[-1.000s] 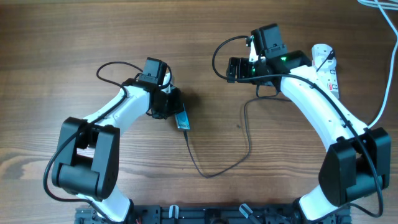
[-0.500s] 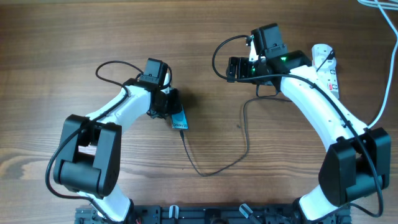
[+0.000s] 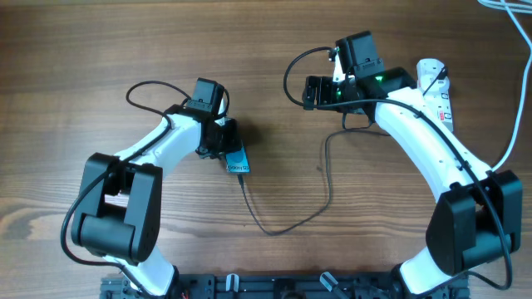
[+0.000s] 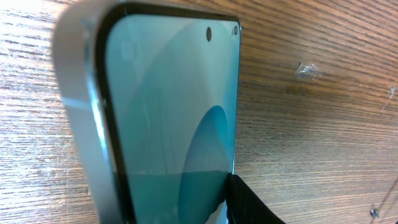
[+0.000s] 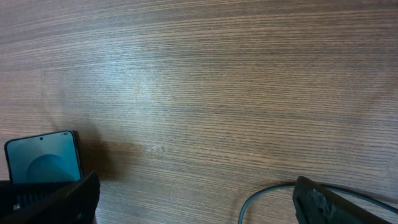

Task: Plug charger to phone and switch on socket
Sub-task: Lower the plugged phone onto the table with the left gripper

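Note:
The phone (image 3: 238, 160), with a cyan-teal screen, lies on the wooden table left of centre. My left gripper (image 3: 226, 143) is part open at it. In the left wrist view the phone (image 4: 174, 106) fills much of the frame, with one black finger (image 4: 249, 202) at its right edge. The charger, a thin black cable (image 3: 287, 223), meets the phone's lower edge, loops across the table and runs toward the white socket (image 3: 438, 93) at the far right. My right gripper (image 3: 310, 91) is open and empty, hovering right of the phone (image 5: 43, 158), with the cable (image 5: 267, 191) near its right finger.
A white power cord (image 3: 517, 124) runs from the socket along the table's right edge to the top right corner. The left arm's own black cable loops at the left (image 3: 145, 87). Bare wood lies between the two grippers.
My left gripper has shifted the phone slightly to the left, and the cable end has followed it. The right arm has not moved.

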`<state>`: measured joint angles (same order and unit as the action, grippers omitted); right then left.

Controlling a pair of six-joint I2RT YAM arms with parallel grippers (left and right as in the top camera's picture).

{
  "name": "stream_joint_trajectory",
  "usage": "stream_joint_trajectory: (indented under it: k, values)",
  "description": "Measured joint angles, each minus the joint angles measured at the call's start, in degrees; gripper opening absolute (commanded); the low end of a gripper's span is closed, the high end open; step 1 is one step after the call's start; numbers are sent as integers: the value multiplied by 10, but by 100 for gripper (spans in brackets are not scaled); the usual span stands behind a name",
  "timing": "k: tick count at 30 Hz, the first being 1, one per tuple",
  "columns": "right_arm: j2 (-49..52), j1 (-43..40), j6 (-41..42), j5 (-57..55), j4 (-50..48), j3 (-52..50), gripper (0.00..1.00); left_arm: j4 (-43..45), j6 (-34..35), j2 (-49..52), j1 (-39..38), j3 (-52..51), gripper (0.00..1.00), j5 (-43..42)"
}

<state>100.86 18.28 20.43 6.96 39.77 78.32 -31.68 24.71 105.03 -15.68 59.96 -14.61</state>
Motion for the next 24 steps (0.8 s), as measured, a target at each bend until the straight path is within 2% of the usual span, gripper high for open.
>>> stream_joint_trajectory:
  k: [4,6,11,16,18,19,21,24]
  values:
    - [0,0,0,0,0,0,100,-2,0,0,0,0,40,3]
    - [0,0,0,0,0,0,100,-2,0,0,0,0,35,4]
    - [0,0,0,0,0,0,100,2,0,0,0,0,30,-8]
    - [0,0,0,0,0,0,100,43,0,2,8,0,29,-77]
    - [0,0,0,0,0,0,100,59,0,16,16,0,20,-104]
    - [0,0,0,0,0,0,100,71,-2,26,17,0,19,-130]
    - [0,0,0,0,0,0,100,101,-2,50,19,7,24,-189]
    - [0,0,0,0,0,0,100,114,-2,75,19,9,24,-239]
